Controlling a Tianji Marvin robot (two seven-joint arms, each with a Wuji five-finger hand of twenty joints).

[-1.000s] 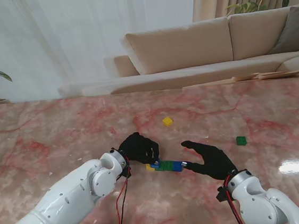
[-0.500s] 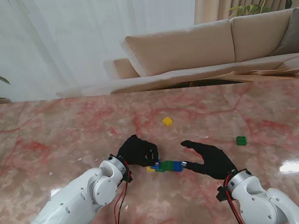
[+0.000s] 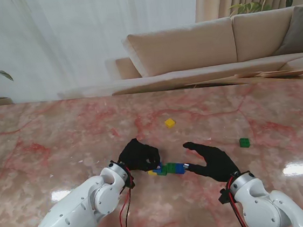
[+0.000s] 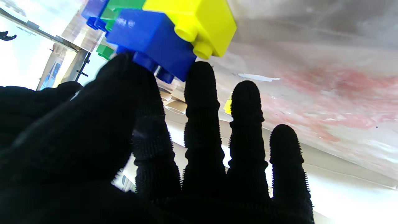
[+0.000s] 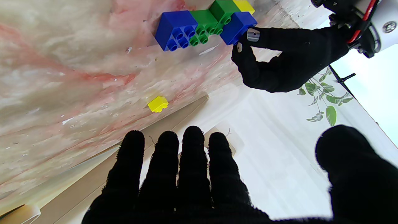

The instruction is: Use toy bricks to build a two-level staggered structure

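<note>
A short row of joined bricks (image 3: 169,169) lies in the middle of the table: yellow (image 5: 244,5), green (image 5: 205,26) and blue (image 5: 175,29) on the table. A second-level blue brick (image 4: 152,37) sits across the yellow brick (image 4: 199,21) and its neighbour at the row's left end. My left hand (image 3: 139,155) curls over that end, thumb and forefinger pinching the upper blue brick (image 5: 238,23). My right hand (image 3: 213,161) rests just right of the row, fingers (image 5: 192,155) spread, holding nothing.
A loose yellow brick (image 3: 170,123) lies farther from me, behind the row. A loose green brick (image 3: 244,142) sits to the right, beyond my right hand. A sofa (image 3: 214,42) stands past the table's far edge.
My left forearm has swung slightly to the right and nearer to me while the hand stays on the brick. The brick row and right hand have not moved.
</note>
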